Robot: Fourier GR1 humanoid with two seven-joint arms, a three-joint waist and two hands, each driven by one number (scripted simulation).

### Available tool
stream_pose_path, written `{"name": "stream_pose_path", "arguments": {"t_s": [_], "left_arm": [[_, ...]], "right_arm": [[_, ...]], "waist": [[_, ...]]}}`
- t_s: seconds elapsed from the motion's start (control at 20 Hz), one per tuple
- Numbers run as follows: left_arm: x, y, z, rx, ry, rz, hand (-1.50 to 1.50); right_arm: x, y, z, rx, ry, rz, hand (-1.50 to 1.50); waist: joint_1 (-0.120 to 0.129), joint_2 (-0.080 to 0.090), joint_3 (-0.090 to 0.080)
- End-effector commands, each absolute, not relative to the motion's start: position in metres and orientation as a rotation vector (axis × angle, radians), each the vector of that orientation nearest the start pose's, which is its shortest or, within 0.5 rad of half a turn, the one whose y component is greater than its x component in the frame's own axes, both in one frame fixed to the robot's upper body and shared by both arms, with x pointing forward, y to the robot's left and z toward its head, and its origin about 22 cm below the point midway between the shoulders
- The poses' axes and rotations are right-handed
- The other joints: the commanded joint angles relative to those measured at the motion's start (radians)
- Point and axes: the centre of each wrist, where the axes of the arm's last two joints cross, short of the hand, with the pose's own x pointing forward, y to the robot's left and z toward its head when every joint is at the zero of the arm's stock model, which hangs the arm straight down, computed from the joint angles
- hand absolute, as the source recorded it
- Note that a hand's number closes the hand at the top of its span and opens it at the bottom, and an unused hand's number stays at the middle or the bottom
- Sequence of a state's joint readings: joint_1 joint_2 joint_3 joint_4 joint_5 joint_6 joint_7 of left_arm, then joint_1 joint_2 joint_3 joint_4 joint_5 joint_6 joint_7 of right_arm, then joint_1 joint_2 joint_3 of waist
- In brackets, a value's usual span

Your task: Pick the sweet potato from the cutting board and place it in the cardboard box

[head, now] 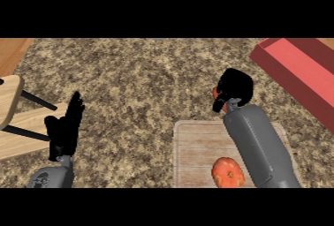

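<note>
Grips sweet potato (214, 92) in curled right hand (233, 88) at 2 o'clock, over counter (143, 79) just past cutting board (195, 150); only small orange bit showing. Rests left hand (64, 129) open and straight at 9 o'clock. Red box (294, 66) at 2 o'clock from right hand, apart. Round orange thing (228, 173) on board, 5 o'clock.

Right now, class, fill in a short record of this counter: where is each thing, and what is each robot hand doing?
board: near edge, right of centre
orange vegetable: round, on the board's near part
box: red, open, far right
right robot hand: beyond the board, curled round an orange item
left robot hand: open, resting at left
</note>
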State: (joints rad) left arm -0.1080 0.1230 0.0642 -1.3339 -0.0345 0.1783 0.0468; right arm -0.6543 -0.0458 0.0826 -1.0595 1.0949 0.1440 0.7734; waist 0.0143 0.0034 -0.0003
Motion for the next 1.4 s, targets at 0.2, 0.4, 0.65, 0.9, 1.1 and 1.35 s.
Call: {"name": "stream_pose_path", "arguments": {"t_s": [0.2,0.4,0.65,0.9,1.1,1.35], "left_arm": [[0.262,0.283,-0.034,0.307,-1.372,0.072,0.00],[0.253,0.292,-0.037,0.316,-1.377,0.068,0.00],[0.262,0.283,-0.027,0.309,-1.371,0.073,0.00],[0.254,0.269,-0.036,0.306,-1.384,0.059,0.00],[0.276,0.289,-0.020,0.299,-1.381,0.057,0.00],[0.262,0.267,-0.017,0.274,-1.390,0.051,0.00]], "right_arm": [[0.371,-0.115,0.145,-1.203,-1.026,0.727,1.50],[0.358,-0.122,0.211,-1.268,-1.122,0.624,1.50],[0.351,-0.147,0.231,-1.336,-1.098,0.531,1.50],[0.368,-0.194,0.264,-1.445,-1.043,0.518,1.50],[0.375,-0.218,0.257,-1.493,-1.077,0.458,1.50],[0.388,-0.300,0.254,-1.465,-1.113,0.385,1.50]], "waist": [[-0.020,-0.007,0.000],[-0.027,-0.010,-0.001],[-0.018,-0.005,0.000],[-0.012,-0.003,0.000],[-0.012,-0.001,0.000],[0.001,0.001,0.001]]}}
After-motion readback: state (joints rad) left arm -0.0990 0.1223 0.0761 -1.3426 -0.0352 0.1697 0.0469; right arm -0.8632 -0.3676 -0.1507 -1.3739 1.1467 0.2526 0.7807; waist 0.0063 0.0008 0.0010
